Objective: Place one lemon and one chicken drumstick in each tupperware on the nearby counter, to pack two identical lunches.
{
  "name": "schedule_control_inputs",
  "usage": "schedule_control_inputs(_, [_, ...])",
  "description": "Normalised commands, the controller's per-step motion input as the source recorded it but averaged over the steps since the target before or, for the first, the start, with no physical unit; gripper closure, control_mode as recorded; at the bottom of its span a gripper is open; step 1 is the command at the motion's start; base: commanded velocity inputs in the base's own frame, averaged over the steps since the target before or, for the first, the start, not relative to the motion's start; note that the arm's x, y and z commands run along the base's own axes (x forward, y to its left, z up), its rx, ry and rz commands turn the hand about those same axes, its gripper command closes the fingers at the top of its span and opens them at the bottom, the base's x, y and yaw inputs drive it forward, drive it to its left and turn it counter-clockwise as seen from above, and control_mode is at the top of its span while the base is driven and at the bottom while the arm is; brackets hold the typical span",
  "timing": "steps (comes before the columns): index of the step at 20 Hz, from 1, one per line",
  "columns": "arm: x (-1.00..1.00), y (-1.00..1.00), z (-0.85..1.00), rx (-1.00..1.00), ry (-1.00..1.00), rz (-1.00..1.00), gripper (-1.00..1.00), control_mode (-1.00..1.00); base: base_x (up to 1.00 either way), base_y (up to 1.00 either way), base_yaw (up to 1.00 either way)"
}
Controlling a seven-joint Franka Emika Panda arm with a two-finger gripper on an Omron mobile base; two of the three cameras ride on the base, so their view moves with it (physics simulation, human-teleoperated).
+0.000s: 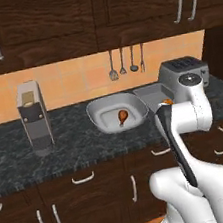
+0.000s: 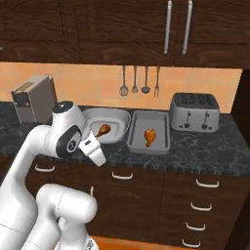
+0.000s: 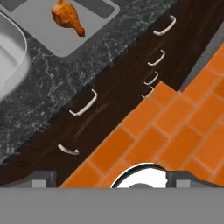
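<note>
**Left base view.** On the counter (image 1: 78, 144) stand a round tub (image 1: 95, 117) with a drumstick (image 1: 123, 116) in it and a rectangular tub (image 1: 149, 94) beside it, partly hidden by the arm (image 1: 185, 117). Both tubs seem to have their chicken. No lemon is in sight, so the lemons look like what is left to do. The first risk is that the base must drive off to find them and comes back badly lined up with the tubs.

**Right base view.** The tool (image 2: 97, 157) hangs off the counter's front edge, over the drawers. The round tub is just beyond it and the rectangular tub, with its own drumstick (image 2: 150, 135), is farther off to its side. A sweep of the arm at this low height could clip a rim and shove a tub along the stone, perhaps against the toaster (image 2: 194, 112).

**Hand view.** The fingertips sit wide apart at the bottom corners with nothing between them, so the tool is wide open and empty. It faces the drawers (image 3: 109, 100) and the tiled floor (image 3: 175, 131), with the rectangular tub at the far edge ahead. A lemon is round and smooth. Gripped off-centre it could squirt out, roll off the counter, or bounce off a drumstick when dropped. Both lemons could also end up in one tub.
</note>
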Motion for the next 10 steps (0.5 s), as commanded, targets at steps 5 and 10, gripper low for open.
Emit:
schedule_control_inputs(5, [0.00, 0.00, 0.00, 0.00, 0.00, 0.00, -1.00, 1.00, -0.86, -0.51, -0.63])
schedule_control_inputs(10, [0.00, 0.00, 0.00, 0.00, 0.00, 0.00, -1.00, 1.00, -0.13, -1.00, -0.57])
